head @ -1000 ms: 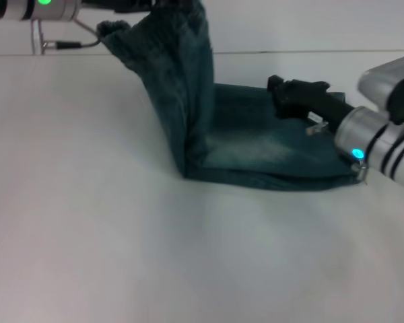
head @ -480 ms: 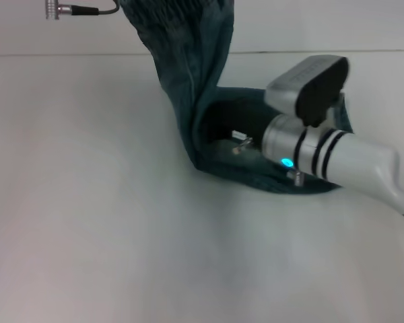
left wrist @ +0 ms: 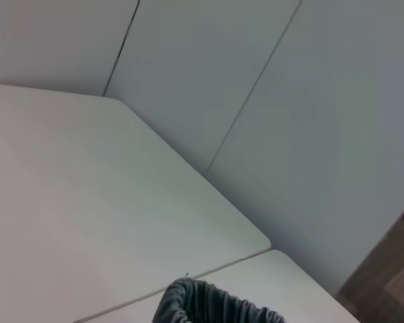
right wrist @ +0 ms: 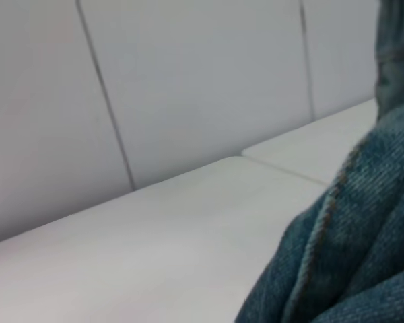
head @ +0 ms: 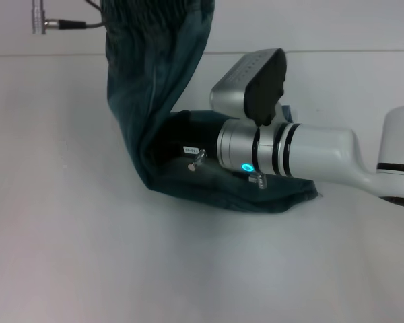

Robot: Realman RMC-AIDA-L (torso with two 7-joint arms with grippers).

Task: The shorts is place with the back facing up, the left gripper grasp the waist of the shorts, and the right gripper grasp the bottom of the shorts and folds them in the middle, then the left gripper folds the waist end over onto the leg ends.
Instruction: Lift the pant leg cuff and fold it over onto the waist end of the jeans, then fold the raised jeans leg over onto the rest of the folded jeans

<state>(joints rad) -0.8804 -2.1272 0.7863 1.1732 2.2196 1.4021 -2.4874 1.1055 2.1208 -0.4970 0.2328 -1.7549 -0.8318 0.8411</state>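
On the white desk [head: 87, 235], the folded leg end of the dark denim shorts [head: 222, 192] lies flat. The right gripper [head: 178, 145] reaches in from 3 o'clock, tucked inside the fold, its fingers hidden, can't tell their state. Farther back, toward 11 o'clock, the waist end rises steeply out of view; only the left gripper's cable shows.

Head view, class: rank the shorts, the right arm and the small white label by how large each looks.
1. Shorts, though the right arm looks nearly as large, being nearer the camera, so this order is unsure.
2. Right arm.
3. White label, clearly smallest.
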